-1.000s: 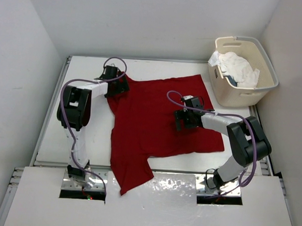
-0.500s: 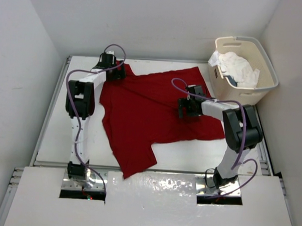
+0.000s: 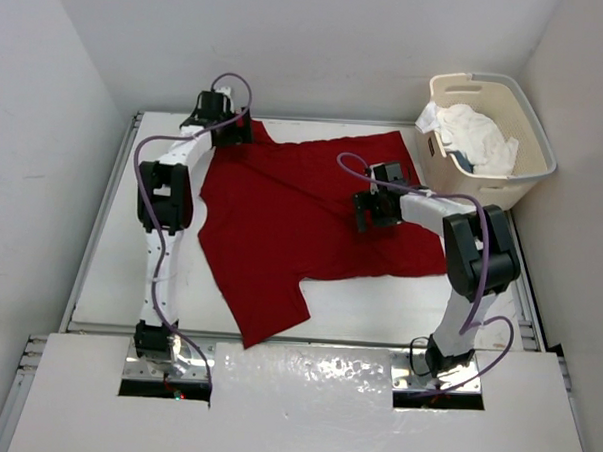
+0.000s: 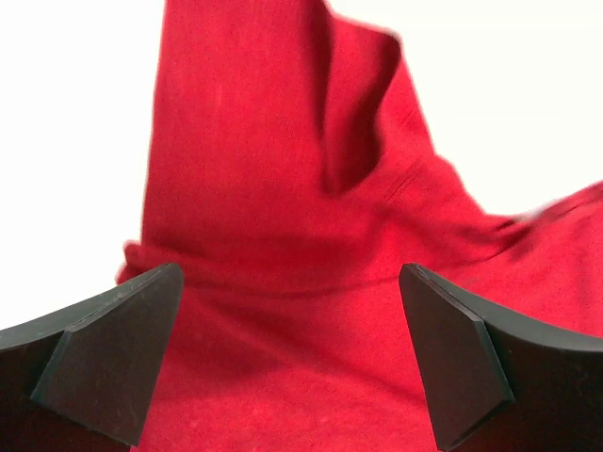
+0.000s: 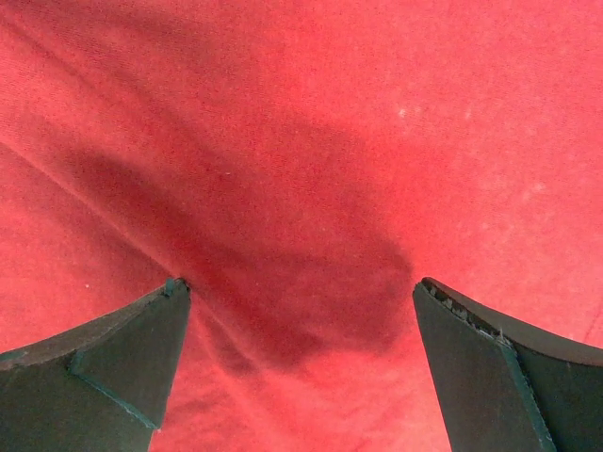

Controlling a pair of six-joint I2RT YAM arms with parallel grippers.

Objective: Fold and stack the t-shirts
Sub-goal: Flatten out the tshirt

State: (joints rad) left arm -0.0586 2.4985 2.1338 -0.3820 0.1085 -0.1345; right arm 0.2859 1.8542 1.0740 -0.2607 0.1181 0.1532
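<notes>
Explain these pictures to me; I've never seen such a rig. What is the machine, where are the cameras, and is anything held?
Two robot arms are bolted at the near edge of a white table, each ending in a two-finger gripper. The wide picture comes from a fixed camera above and behind them. The two close-ups come from cameras on the wrists; the dark wedges at the bottom are each arm's own fingers. A red t-shirt lies spread on the table. The left gripper is at its rumpled far left corner, the right gripper over its right half. Both have fingers wide apart, so nothing is clamped. A cream laundry basket at the far right holds white cloth.
</notes>
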